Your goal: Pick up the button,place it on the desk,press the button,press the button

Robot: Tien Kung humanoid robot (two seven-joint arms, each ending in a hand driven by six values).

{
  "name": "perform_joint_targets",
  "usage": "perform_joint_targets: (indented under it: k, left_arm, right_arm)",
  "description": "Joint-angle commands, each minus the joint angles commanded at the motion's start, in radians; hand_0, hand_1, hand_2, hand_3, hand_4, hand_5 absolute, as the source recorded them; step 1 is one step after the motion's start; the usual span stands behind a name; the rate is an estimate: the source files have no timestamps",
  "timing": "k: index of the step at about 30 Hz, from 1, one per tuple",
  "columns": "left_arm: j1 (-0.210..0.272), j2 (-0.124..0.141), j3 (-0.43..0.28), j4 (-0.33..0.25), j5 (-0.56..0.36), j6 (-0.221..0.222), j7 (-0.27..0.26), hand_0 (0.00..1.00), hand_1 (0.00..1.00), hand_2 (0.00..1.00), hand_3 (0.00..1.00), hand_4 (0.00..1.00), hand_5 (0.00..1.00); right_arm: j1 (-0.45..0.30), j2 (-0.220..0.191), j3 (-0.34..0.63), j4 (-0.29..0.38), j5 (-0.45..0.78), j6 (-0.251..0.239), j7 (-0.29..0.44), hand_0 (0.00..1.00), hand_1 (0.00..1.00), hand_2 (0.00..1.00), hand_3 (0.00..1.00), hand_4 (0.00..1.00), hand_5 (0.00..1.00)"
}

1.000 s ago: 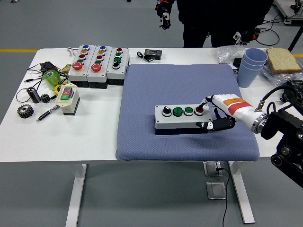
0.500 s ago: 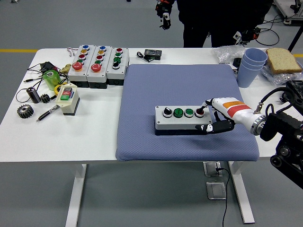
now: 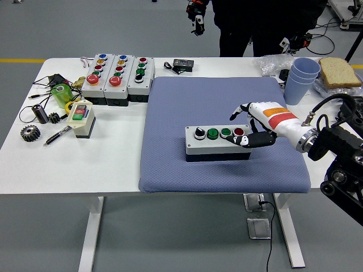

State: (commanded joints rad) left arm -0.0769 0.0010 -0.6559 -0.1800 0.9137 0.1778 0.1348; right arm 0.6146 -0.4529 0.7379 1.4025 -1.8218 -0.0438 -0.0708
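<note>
A white four-button box lies on the blue mat in the middle of the table. From left to right it carries a black knob, two green buttons and a red button. My right hand hovers over the box's right end, its fingers spread and lifted above the red button. Its thumb hovers by the right green button. The hand holds nothing. My left arm is out of view.
Three button boxes stand at the back left, with a small two-button box, gears, a pen and cables nearby. Blue cups and bread sit at the back right. A person stands behind the table.
My right hand rose from the box's right end and moved slightly left; its fingers lifted off the red button. The box has stayed put.
</note>
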Motion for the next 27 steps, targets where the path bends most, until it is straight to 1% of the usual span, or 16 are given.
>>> perform_joint_targets:
  k: [7, 17, 22, 27]
  left_arm:
    - [0.0, -0.001, 0.001, 0.0, -0.002, 0.001, 0.0, 0.627, 0.66, 0.679, 0.602, 0.339, 0.641]
    - [0.002, -0.001, -0.001, 0.0, 0.002, 0.0, 0.001, 0.627, 0.66, 0.679, 0.602, 0.34, 0.641]
    - [0.004, -0.001, -0.005, 0.0, 0.008, -0.001, 0.003, 0.627, 0.66, 0.678, 0.602, 0.339, 0.642]
    - [0.005, -0.001, -0.01, 0.0, 0.017, -0.001, 0.005, 0.627, 0.66, 0.678, 0.602, 0.339, 0.642]
  right_arm:
    - [0.015, 0.006, -0.04, -0.017, -0.017, 0.014, -0.016, 0.149, 0.002, 0.17, 0.654, 0.867, 0.637]
    - [0.016, 0.015, -0.078, -0.051, -0.012, 0.035, -0.03, 0.15, 0.002, 0.169, 0.655, 0.866, 0.637]
    - [0.017, 0.018, -0.087, -0.059, -0.012, 0.04, -0.034, 0.151, 0.002, 0.169, 0.656, 0.863, 0.636]
    - [0.018, 0.018, -0.071, -0.046, -0.012, 0.042, -0.039, 0.151, 0.002, 0.169, 0.656, 0.863, 0.636]
